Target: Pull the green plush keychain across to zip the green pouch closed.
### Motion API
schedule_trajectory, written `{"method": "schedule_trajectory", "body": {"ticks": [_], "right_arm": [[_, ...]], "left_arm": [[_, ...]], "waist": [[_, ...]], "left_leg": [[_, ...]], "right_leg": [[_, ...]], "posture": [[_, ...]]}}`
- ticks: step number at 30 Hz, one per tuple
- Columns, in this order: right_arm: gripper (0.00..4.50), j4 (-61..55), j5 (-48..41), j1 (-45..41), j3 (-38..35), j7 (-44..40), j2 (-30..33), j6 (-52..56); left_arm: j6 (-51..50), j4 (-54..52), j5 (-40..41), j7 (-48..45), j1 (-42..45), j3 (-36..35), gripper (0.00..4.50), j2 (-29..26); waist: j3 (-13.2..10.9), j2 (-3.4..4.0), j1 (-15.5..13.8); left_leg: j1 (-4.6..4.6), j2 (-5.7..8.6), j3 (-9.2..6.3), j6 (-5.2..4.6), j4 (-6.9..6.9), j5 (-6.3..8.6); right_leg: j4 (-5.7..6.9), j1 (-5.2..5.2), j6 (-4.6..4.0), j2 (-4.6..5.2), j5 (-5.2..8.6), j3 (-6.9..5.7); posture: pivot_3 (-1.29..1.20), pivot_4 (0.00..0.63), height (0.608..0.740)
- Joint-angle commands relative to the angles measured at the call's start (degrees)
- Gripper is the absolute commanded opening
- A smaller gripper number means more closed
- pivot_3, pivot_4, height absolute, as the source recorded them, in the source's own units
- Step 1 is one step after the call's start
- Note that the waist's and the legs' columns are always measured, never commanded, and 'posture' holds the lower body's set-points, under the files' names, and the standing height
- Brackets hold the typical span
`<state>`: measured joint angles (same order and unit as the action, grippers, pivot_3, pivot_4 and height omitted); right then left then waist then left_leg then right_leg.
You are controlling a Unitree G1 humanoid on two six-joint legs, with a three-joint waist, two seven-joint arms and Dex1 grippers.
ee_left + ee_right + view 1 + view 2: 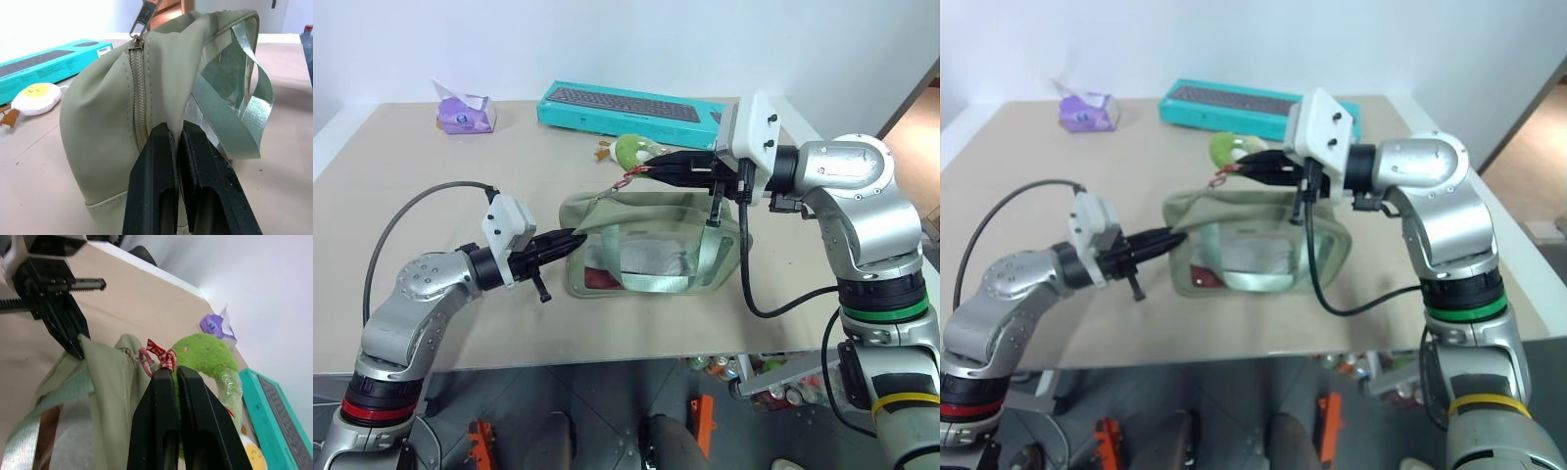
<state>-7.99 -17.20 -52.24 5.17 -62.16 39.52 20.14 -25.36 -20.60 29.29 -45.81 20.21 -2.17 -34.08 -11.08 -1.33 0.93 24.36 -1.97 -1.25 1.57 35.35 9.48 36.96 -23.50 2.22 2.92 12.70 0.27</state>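
Note:
The pale green pouch [641,253] stands on the table, its clear window facing me. My left gripper [570,241] is shut on the fabric of the pouch's left end, beside the zipper [138,93]. The zipper's metal pull [145,13] stands up from that end. Above the pouch's top, my right gripper [175,370] is shut on the red checked ribbon [162,353] of the green plush keychain [628,150]. The keychain's thin ring leads down to the pouch's left top corner. The fuzzy green toy [207,355] hangs just past the fingertips.
A teal keyboard box [631,106] lies at the back of the table and a purple tissue pack [465,113] at the back left. A white-and-yellow egg plush [36,97] rests behind the pouch. The table's front edge [558,364] runs close below the pouch.

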Motion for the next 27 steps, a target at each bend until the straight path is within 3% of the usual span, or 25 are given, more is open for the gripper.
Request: {"method": "schedule_trajectory", "body": {"ticks": [1, 14, 27], "right_arm": [[0.07, -1.4, -0.6, -0.3, -3.4, 0.8, 1.7, -0.7], [0.07, -1.4, -0.9, 0.1, -4.1, 1.8, 3.0, -0.2], [0.07, 0.7, -1.4, -5.1, -5.9, 2.9, 4.7, 0.1]], "left_arm": [[-0.5, 0.5, 0.8, 1.3, 1.1, -1.5, 0.00, 0.7], [-1.5, 1.8, 0.4, 3.6, 2.2, -1.4, 0.00, 1.3], [-1.6, 2.1, -1.3, 2.5, 1.4, 0.8, 0.00, 0.7]], "waist": [[0.0, 0.00, 0.0], [0.0, 0.00, 0.0], [0.0, 0.00, 0.0]], "left_leg": [[0.00, 0.00, 0.00, 0.00, 0.00, 0.00], [0.00, -0.01, -0.01, 0.00, 0.00, 0.00], [0.00, 0.00, 0.00, 0.00, -0.01, 0.00]], "right_leg": [[0.00, 0.00, 0.00, 0.00, 0.00, 0.00], [0.00, -0.01, 0.00, -0.02, 0.00, 0.00], [0.00, -0.01, 0.00, -0.01, 0.00, 0.00]], "posture": [[0.00, 0.150, 0.740], [0.00, 0.150, 0.740], [0.00, 0.150, 0.740]]}}
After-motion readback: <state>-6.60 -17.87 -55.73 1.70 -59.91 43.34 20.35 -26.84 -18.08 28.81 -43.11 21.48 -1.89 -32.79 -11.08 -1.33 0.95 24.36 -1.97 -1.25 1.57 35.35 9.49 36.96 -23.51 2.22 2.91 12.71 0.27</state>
